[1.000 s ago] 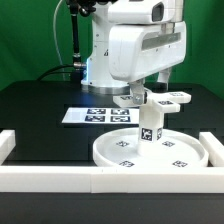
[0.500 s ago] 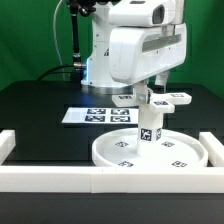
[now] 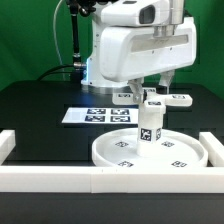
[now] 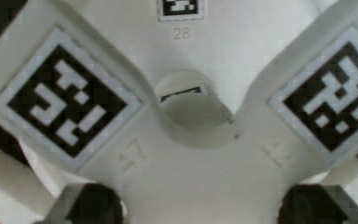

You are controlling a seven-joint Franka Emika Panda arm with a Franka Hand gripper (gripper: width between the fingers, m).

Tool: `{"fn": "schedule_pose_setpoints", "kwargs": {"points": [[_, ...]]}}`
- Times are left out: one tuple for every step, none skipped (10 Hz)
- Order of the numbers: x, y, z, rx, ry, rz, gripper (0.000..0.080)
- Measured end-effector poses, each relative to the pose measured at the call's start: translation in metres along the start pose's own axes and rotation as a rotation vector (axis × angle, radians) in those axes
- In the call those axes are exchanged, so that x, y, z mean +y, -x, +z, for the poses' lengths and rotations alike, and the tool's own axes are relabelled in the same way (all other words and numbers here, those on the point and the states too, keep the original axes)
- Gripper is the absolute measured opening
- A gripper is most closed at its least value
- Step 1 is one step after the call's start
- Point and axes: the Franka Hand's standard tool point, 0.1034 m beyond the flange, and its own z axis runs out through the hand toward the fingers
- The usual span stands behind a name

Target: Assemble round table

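Observation:
The large round disc (image 3: 185, 150) lies on the black table with the short cylindrical leg (image 3: 148, 127) standing upright at its middle. The cross-shaped base (image 3: 178, 97) sits on top of the leg, its tagged arms sticking out sideways. My gripper (image 3: 151, 96) comes down from above onto it. In the wrist view the base (image 4: 176, 160) fills the picture, with two tagged arms and a round hub at its centre. The dark fingers (image 4: 98, 205) press against both sides of one arm, so my gripper (image 4: 197, 206) is shut on the base.
The marker board (image 3: 95, 115) lies flat on the table behind the disc, towards the exterior view's left. A long white border rail (image 3: 50, 178) runs along the front, with raised ends at both sides. The arm's bulky white body hangs over the disc.
The jaws have closed on the cross-shaped base. The hand has stayed in place. Disc and leg stay where they were.

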Motion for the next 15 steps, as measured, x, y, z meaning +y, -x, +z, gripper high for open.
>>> {"fn": "schedule_pose_setpoints", "kwargs": {"points": [[-0.0001,-0.0001,0.0000,0.004,-0.006,0.101,0.0436],[0.0000,-0.0001,0.0000,0.005,-0.007,0.190,0.0436],[-0.0001,-0.0003,0.0000,0.009,-0.010,0.282,0.0436],[0.0000,-0.0004,0.0001,0.019,-0.016,0.392,0.0436],[-0.0001,-0.0007,0.0001,0.021,-0.021,0.457,0.0436],[-0.0009,-0.0031,0.0002,0.036,-0.015,0.573,0.0436],[-0.0016,-0.0036,0.0002,0.040,-0.014,0.672,0.0436],[-0.0015,-0.0039,0.0002,0.046,-0.016,0.759,0.0436],[-0.0010,-0.0037,0.0001,0.050,-0.023,0.882,0.0436],[-0.0010,-0.0038,0.0001,0.050,-0.025,0.918,0.0436],[-0.0008,-0.0037,0.0000,0.050,-0.027,0.980,0.0436],[-0.0009,-0.0038,0.0000,0.049,-0.030,1.036,0.0436],[-0.0008,-0.0038,0.0000,0.049,-0.031,1.096,0.0436],[-0.0007,-0.0038,0.0000,0.049,-0.032,1.121,0.0436],[0.0000,-0.0034,0.0001,0.059,-0.055,1.254,0.0436]]}}
